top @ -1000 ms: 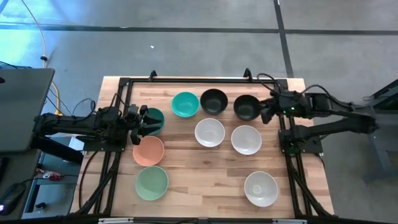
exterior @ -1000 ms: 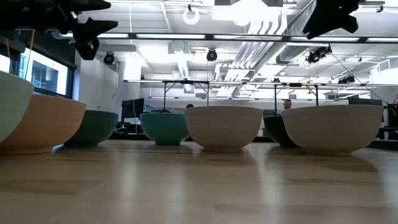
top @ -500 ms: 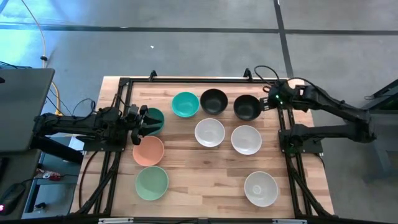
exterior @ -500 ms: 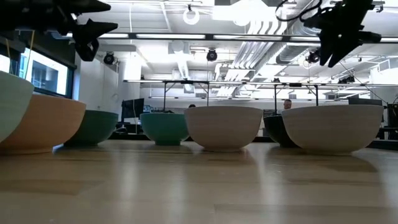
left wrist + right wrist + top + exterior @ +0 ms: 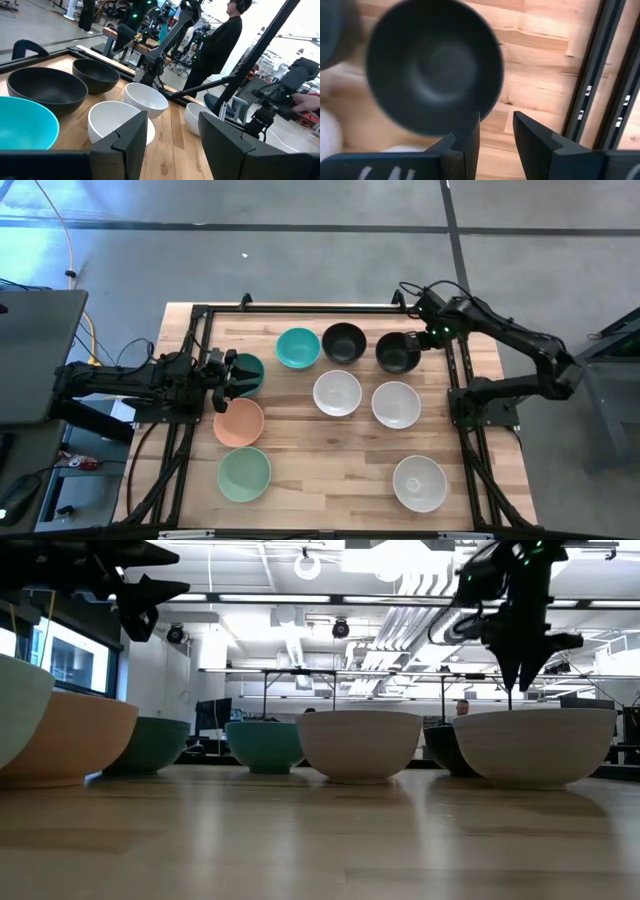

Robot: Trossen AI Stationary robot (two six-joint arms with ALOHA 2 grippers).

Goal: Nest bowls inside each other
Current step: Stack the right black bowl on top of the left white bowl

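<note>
Nine bowls stand apart on their bases on the wooden table: dark green (image 5: pixel 249 368), teal (image 5: pixel 298 348), two black (image 5: pixel 344 342) (image 5: pixel 395 353), three white (image 5: pixel 337 393) (image 5: pixel 396 404) (image 5: pixel 419 483), peach (image 5: pixel 239 422) and mint green (image 5: pixel 244 474). My right gripper (image 5: pixel 421 343) is open and points down above the right rim (image 5: pixel 487 107) of the right black bowl, clear of it in the low view (image 5: pixel 518 680). My left gripper (image 5: pixel 231 375) is open and empty, level over the dark green bowl.
Black frame rails (image 5: pixel 460 395) run along the table's left and right sides and far edge (image 5: pixel 300 307). In the left wrist view a person (image 5: pixel 215 47) stands beyond the table. Bare wood (image 5: pixel 335 465) lies between the mint bowl and the near white bowl.
My right arm has swung toward the table's far edge, and its gripper has tipped from level to pointing down and come lower over the right black bowl's right rim. No bowl has moved.
</note>
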